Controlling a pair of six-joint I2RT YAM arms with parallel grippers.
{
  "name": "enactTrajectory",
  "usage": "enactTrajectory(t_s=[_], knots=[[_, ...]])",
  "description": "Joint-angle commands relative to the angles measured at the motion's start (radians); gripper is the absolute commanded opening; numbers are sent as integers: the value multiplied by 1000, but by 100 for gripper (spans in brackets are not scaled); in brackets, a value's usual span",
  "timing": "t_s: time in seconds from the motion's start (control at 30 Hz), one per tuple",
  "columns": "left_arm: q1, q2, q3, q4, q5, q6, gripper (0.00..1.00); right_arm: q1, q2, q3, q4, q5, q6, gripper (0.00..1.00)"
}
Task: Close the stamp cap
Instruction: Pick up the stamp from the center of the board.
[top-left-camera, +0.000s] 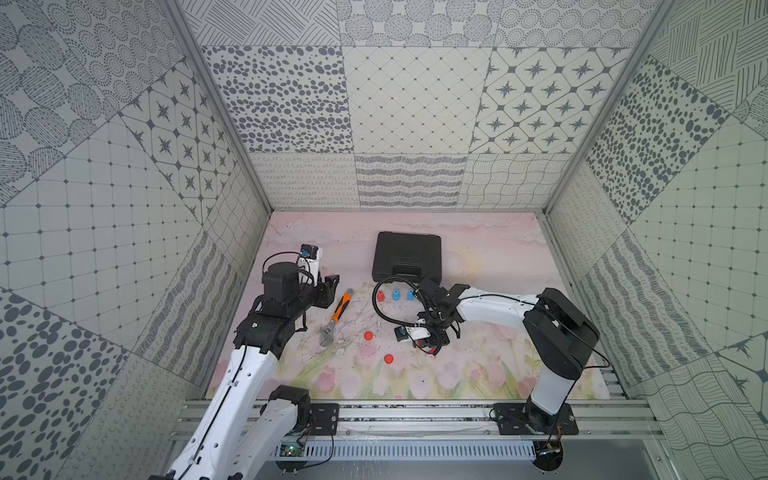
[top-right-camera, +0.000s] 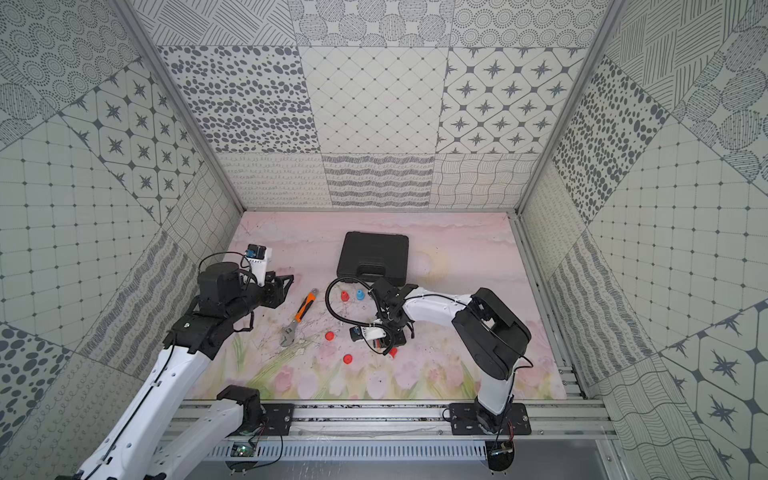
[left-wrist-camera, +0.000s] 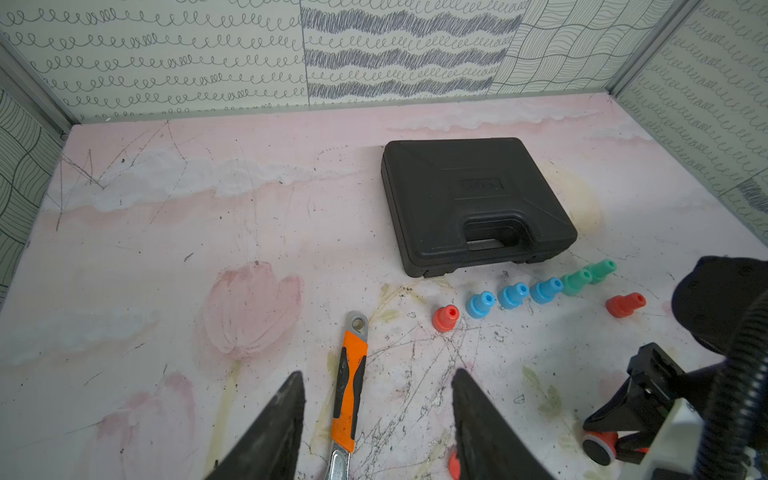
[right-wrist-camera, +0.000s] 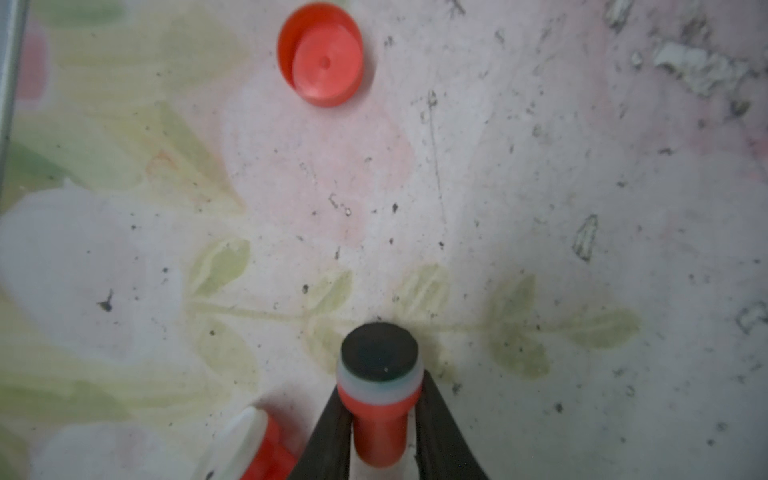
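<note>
Stamp: the red stamp (right-wrist-camera: 379, 432) hangs just above the mat (right-wrist-camera: 540, 187), with its round black face turned toward the wrist camera; a white ring sits behind that face.
Grip: the right gripper (right-wrist-camera: 381, 395) is clamped narrowly on the stamp, one black finger on each side of its red body.
Cap: the red cap (right-wrist-camera: 322, 56) is off the stamp. It lies hollow side up on the mat, ahead of the black face and clear of it.
Beside the grip: a white and red piece (right-wrist-camera: 249, 449) shows just next to the fingers, too blurred to identify.
Second cap: in a top view, a second red cap (top-left-camera: 368, 336) lies on the mat farther from the right gripper.
Row: small stamps (left-wrist-camera: 513, 295) in red, blue and green stand in a line in front of the black case (left-wrist-camera: 469, 199); one more red one (left-wrist-camera: 625, 304) sits apart.
Wrench: an orange-handled wrench (left-wrist-camera: 350, 395) lies on the mat between the arms.
Left hand: the left gripper (left-wrist-camera: 378, 415) stands wide and empty over the wrench handle, well away from the stamp.
</note>
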Motion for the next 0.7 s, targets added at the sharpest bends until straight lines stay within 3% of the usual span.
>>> enactTrajectory(t_s=[0.0, 0.2, 0.3, 0.4, 0.47, 0.67], knots=[[4, 3, -4, 3, 2, 3, 57, 8, -4, -41, 42, 11, 33, 25], [0, 11, 1, -3, 7, 2, 56, 7, -39, -58, 74, 1, 59, 17], [-4, 28, -2, 9, 67, -31, 56, 10, -95, -71, 124, -4, 94, 17], [-16, 69, 16, -1, 169, -101, 56, 20, -163, -82, 186, 9, 132, 16], [-41, 97, 39, -33, 179, -172, 56, 31, -199, -86, 222, 23, 153, 16], [-181, 122, 35, 28, 241, -364, 56, 72, -294, -89, 325, 71, 199, 16]])
